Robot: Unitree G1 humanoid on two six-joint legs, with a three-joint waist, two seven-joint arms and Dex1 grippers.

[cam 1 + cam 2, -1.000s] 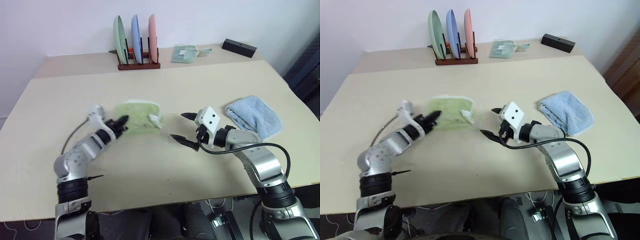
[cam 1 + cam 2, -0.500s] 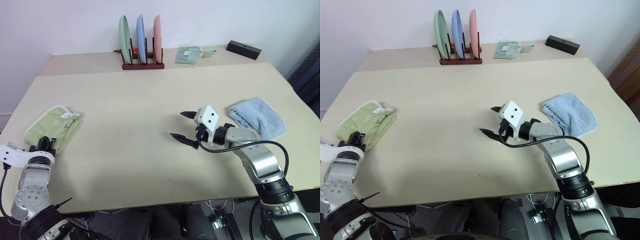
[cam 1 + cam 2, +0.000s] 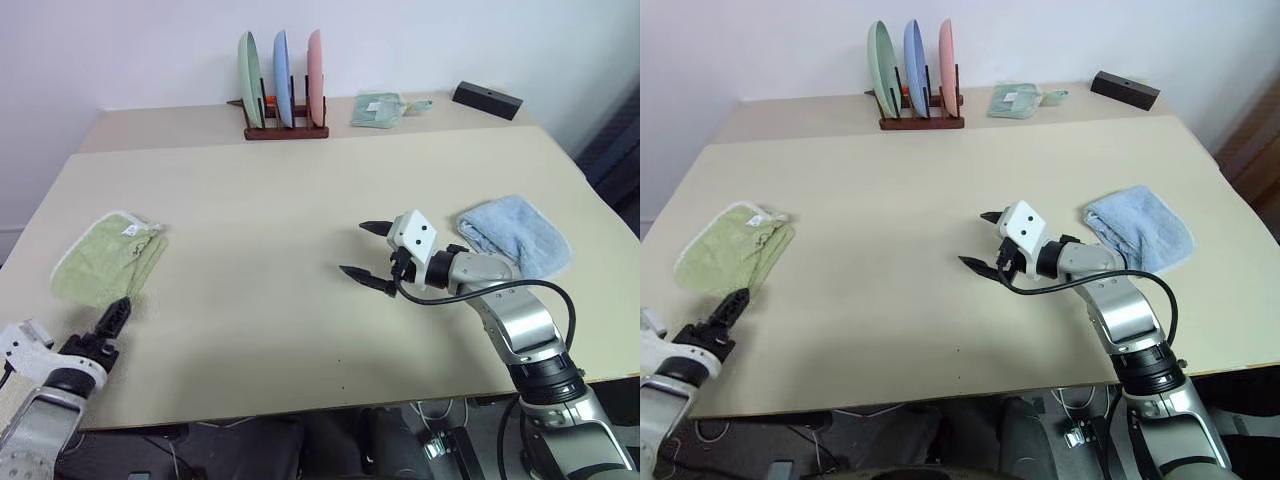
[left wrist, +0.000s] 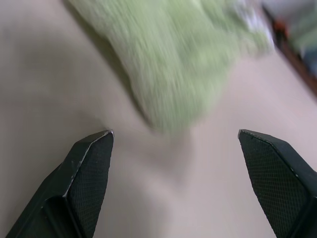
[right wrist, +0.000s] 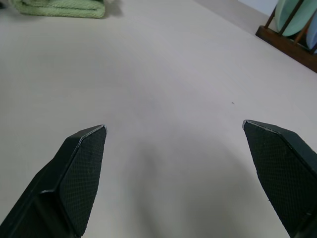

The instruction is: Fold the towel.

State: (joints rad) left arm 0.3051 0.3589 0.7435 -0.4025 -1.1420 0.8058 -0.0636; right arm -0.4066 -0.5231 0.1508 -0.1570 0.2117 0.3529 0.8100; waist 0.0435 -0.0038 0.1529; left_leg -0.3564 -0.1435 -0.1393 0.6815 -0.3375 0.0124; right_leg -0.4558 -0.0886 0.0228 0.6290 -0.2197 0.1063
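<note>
The green towel point(image 3: 107, 258) lay folded and bunched at about nine o'clock on the worktop point(image 3: 300, 200), close to its left edge, with its white edging and small tag turned toward the far side. The left gripper point(image 3: 105, 327) sat just short of the towel's near edge, at roughly eight o'clock, its fingers spread and holding nothing; in the left wrist view the cloth lay ahead of the two tips with bare surface between them. The right gripper point(image 3: 365, 255) hovered near the middle of the worktop, also spread wide and empty, well apart from the towel. A blue towel point(image 3: 512, 233) rested at three o'clock, and a rack of plates point(image 3: 283, 88), a small mint cloth point(image 3: 378, 108) and a dark box point(image 3: 485, 98) stood along the far side around twelve to one o'clock. The towel looked already doubled over but loose, so the step in hand appeared to be releasing it and checking the fold. To do that well, the left gripper should clear the cloth without snagging a loop of terry, and any further fold would call for pinching one corner at the white edging, lifting low, and laying it square over the opposite edge so the layers did not slide apart near the worktop's rim.
</note>
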